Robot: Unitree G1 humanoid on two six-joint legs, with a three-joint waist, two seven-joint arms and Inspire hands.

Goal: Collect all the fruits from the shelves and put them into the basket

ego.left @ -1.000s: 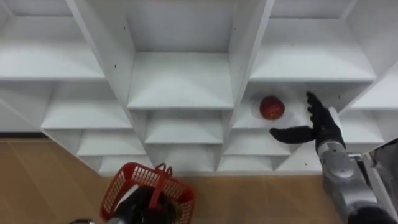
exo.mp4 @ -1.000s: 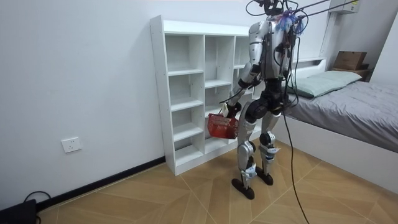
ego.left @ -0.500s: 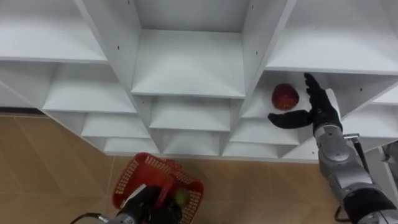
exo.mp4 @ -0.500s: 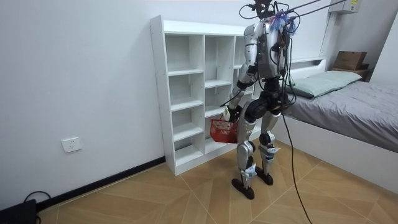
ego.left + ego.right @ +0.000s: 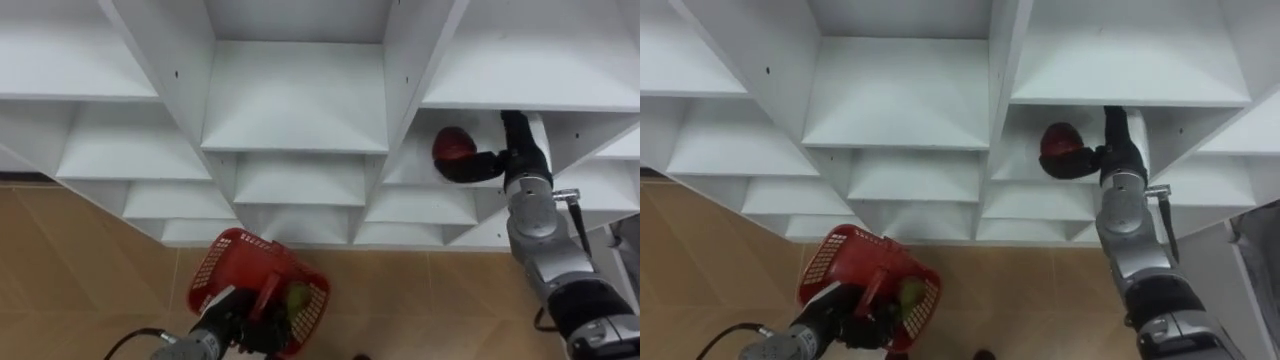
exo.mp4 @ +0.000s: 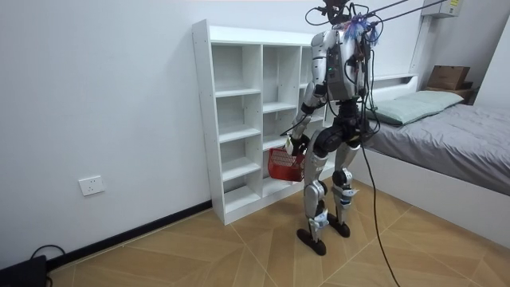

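A: Down left, the left robot hand (image 5: 232, 318) is clamped on the red basket (image 5: 215, 275), green fruit (image 5: 297, 296) inside. The red apple (image 5: 453, 143) sits in the closet (image 5: 295, 100).

B: The right robot hand (image 5: 512, 158) is spread beside it, thumb touching: the grasp step. Next, close and pull straight out. The shelf edge (image 5: 540, 105) is close above, the divider (image 5: 415, 70) tight on the left.

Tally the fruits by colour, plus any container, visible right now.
Red fruit: 1
Green fruit: 1
Red basket: 1
Total: 3
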